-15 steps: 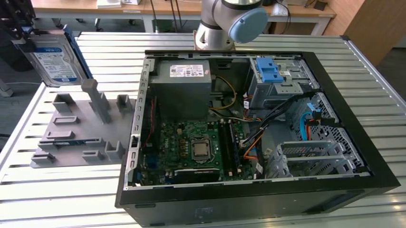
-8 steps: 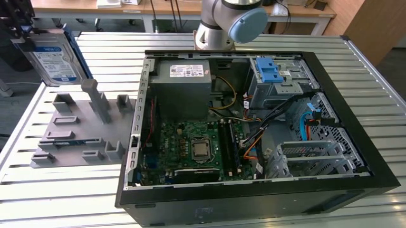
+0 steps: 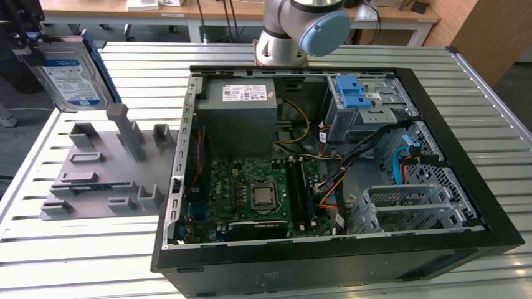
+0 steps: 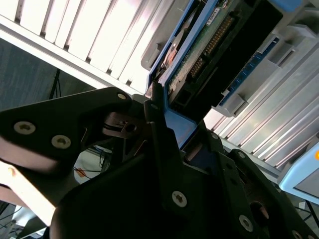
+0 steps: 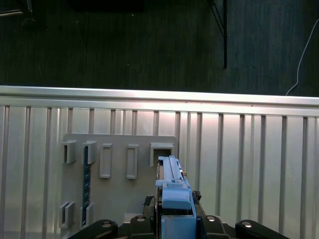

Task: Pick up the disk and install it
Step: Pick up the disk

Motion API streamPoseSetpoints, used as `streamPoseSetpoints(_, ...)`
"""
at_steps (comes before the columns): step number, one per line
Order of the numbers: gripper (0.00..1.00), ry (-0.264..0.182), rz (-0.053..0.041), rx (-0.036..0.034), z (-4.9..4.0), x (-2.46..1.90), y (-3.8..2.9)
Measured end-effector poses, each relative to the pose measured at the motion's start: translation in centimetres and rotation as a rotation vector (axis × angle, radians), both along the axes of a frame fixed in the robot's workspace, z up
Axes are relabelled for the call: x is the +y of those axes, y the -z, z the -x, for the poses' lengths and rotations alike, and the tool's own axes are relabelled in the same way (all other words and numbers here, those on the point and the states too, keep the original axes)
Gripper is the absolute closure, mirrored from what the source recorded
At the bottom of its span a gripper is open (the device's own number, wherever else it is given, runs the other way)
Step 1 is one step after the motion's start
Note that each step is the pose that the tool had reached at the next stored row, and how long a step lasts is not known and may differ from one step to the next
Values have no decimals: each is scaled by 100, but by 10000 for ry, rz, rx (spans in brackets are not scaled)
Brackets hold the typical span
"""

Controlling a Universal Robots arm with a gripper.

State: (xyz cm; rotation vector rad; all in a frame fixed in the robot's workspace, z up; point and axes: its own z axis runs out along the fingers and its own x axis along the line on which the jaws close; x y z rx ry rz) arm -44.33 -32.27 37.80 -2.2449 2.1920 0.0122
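Slatted silver metal table (image 3: pixel 75 249): carries everything. I see bare slats along the near edge and down the strip at the exterior view's left.

Black tower computer case (image 3: pixel 332 274): on its side, panel off, filling the table's middle and the exterior view's right. Its rim is unobstructed from above.

Grey-and-blue robot arm (image 3: pixel 303 25): rises just behind the case's far wall.

Inside the case:
- Large grey power-supply box with white sticker (image 3: pixel 241 118) against the far wall.
- Green motherboard (image 3: pixel 249 193) nearer the camera.
- Metal drive cage with blue plastic latches (image 3: pixel 365 103) in the far corner toward the exterior view's right, with cables crossing just beside it.

Flat grey fixture plate with upright slots (image 3: pixel 99 168): just beside the case wall, on the exterior view's left.

The disk, a silver hard drive with white-and-blue label in a bright blue carrier frame (image 3: pixel 71 71): on edge in the air at the far corner on the exterior view's left, well apart from the case. In the first wrist view it hangs over the plate's edge, with open slats alongside.

Black gripper (image 5: pixel 172 200): clamped on the disk. In the second wrist view one of its fingers (image 4: pixel 159 144) presses against the blue frame.
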Motion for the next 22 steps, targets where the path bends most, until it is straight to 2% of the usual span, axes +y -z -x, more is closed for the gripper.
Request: streamPoseSetpoints(22,64,0,0,0,0,0,-90)
